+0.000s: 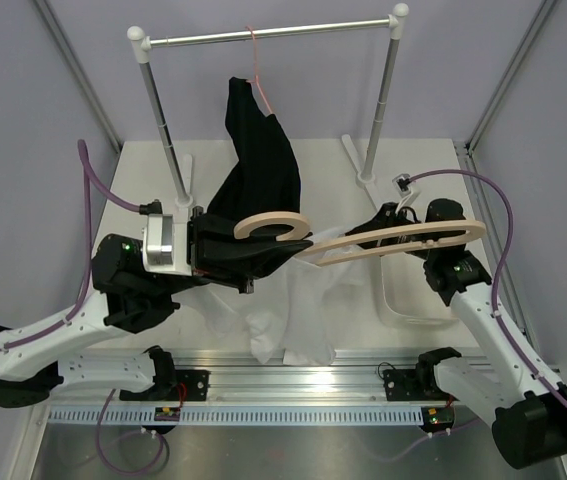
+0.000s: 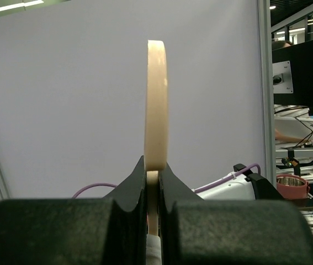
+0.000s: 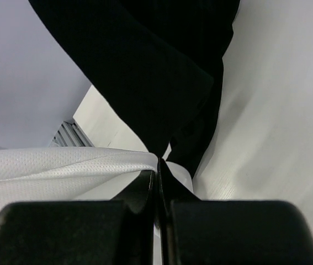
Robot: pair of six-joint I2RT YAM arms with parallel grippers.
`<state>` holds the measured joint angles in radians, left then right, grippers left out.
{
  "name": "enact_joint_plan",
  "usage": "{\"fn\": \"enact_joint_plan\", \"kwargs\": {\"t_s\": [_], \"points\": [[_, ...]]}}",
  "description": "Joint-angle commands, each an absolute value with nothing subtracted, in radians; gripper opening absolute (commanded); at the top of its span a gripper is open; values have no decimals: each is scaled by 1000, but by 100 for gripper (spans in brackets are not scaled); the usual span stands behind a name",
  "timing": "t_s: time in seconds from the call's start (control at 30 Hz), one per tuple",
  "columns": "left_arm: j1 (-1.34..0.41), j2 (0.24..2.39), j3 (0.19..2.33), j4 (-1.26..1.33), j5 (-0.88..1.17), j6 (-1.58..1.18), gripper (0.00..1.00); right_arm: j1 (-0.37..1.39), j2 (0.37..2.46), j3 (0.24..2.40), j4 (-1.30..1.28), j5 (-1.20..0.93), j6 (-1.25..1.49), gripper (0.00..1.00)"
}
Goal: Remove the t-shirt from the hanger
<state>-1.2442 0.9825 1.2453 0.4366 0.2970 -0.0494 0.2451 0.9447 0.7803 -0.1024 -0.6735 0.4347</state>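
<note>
The beige wooden hanger (image 1: pixel 403 240) is held level above the table, its thick hook (image 1: pixel 273 228) pointing left. My left gripper (image 1: pixel 231 248) is shut on the hook; in the left wrist view the hook (image 2: pixel 156 105) stands edge-on between the closed fingers of that gripper (image 2: pixel 152 172). The white t-shirt (image 1: pixel 298 300) hangs from the hanger's left part down to the table's front edge. My right gripper (image 1: pixel 363 232) is at the hanger's middle, shut on a fold of the white t-shirt (image 3: pixel 51 171); its tips (image 3: pixel 159 165) pinch the fabric.
A black garment (image 1: pixel 263 170) hangs on a thin pink wire hanger (image 1: pixel 256 60) from the metal rail (image 1: pixel 263 35) and drapes behind my left gripper. It fills the top of the right wrist view (image 3: pixel 156 72). A white tray (image 1: pixel 408 295) lies under the right arm.
</note>
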Motion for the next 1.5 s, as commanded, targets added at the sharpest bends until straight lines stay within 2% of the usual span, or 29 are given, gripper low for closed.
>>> {"fn": "enact_joint_plan", "kwargs": {"t_s": [0.0,0.23,0.43,0.83,0.97,1.3,1.47], "points": [[-1249,951,1270,591,360,-40,0,245,956,798,-51,-650,434,0],[-1250,930,1135,793,361,-66,0,245,836,818,-47,-767,454,0],[-1250,982,1105,915,344,-130,0,245,742,853,-52,-830,515,0],[-1249,1089,1154,1129,429,-281,0,245,903,896,-14,-847,518,0],[-1249,1111,1154,1204,451,-319,0,247,988,856,89,-848,549,0],[-1249,1085,1163,1143,471,-299,0,247,1074,838,100,-818,508,0],[-1249,953,1086,896,356,-171,0,247,1101,940,-67,-750,417,0]]}}
